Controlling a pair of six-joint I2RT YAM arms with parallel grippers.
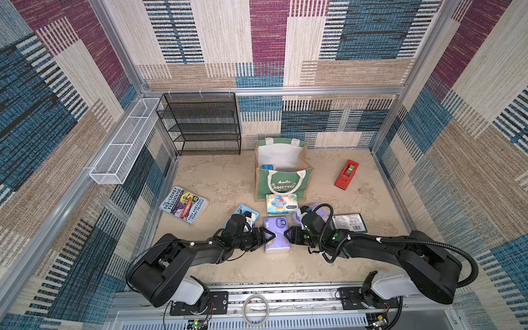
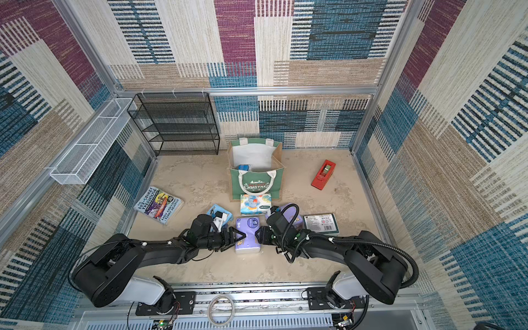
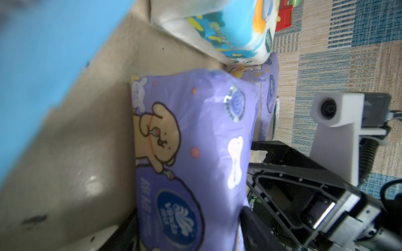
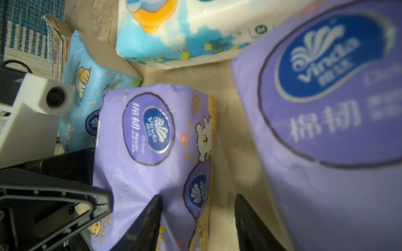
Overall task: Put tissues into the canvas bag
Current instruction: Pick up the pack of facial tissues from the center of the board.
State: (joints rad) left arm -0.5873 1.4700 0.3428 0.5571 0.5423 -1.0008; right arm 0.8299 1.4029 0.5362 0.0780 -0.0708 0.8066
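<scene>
Sandy mottled tabletop [image 1: 223, 183] lay between carpet-patterned walls, and the boxy green-fronted canvas bag [image 1: 303, 187] stood open at its middle. Both arms met at a lilac wrapped tissue pack [image 1: 276, 227] lying flat near the bag's front. The left gripper [image 1: 266, 238] stood wide astride one end, its grip uncertain. The right gripper [image 1: 291, 238] had its jaws apart and clamped nothing. Probably one gripper alone should pinch the soft pack squarely while the other backs off, then lift it clear of the rim.

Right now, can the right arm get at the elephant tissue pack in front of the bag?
Probably yes. The elephant pack lies with its top bare, just past the middle lilac pack beside the right gripper. The canvas bag stands close behind it, so come from above.
</scene>
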